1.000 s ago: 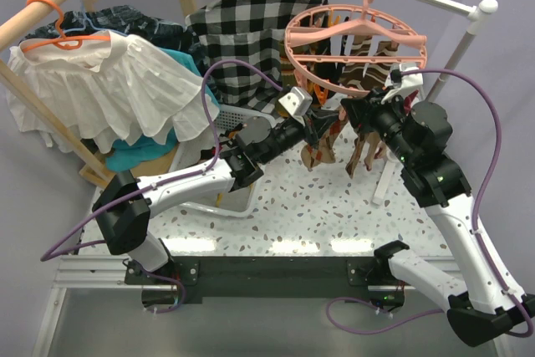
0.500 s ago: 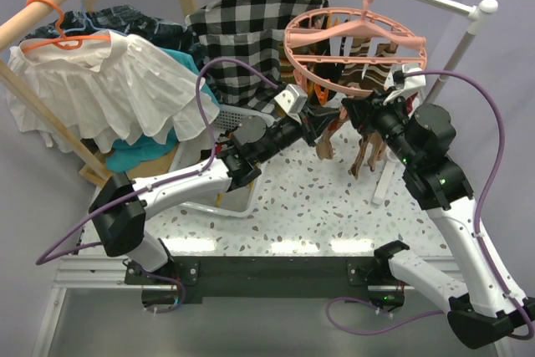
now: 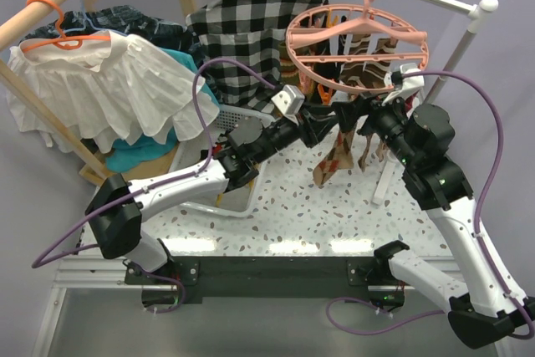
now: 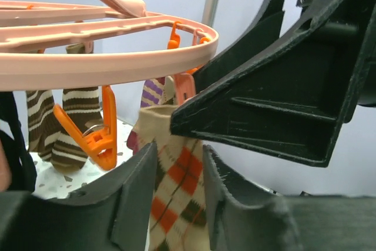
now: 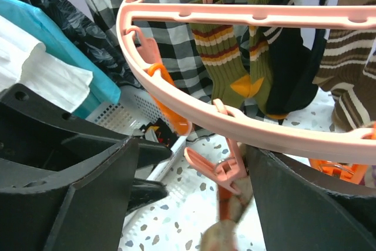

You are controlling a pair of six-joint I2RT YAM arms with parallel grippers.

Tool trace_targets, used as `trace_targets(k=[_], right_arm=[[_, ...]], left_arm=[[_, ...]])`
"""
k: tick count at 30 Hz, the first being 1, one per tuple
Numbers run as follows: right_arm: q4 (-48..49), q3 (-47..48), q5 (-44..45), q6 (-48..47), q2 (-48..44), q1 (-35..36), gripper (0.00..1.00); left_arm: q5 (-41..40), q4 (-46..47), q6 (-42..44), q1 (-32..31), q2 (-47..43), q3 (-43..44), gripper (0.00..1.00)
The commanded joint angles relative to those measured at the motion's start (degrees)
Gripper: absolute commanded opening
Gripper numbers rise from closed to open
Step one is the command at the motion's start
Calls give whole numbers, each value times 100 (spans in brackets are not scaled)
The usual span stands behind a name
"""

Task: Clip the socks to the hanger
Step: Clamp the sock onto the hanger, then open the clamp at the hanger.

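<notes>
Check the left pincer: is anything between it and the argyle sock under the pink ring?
Nothing visible does. The argyle sock hangs right between the parted fingers of the left pincer. A black finger of the right pincer only crowds the sock's top edge, just under the ring.

Side by side, the left arm [image 3: 180,188] and right arm [image 3: 468,240]: white shells, black joints and fingers [image 4: 252,216] (matte, toothed edges), a purple cable [image 3: 197,94] on each, black bases [image 3: 150,277].
</notes>
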Motion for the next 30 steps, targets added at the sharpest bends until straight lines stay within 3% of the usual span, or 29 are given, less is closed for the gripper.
trace_targets(k=[1,9,16,23,30], right_arm=[[78,79,401,-88,-126,17,80],[-133,96,1105,-88,-161,17,83],[-151,70,1281,-97,-152,17,84],[-186,105,1255,-176,-187,17,84],[-178,96,1272,-246,-240,17,84]], left_arm=[[-36,376,-45,200,-465,-284,46],[174,-37,148,701,-1116,-1048,79],[622,-116,702,824,-942,-892,86],[1132,463,632,895,-361,-557,86],[1440,455,579,904,149,120,84]])
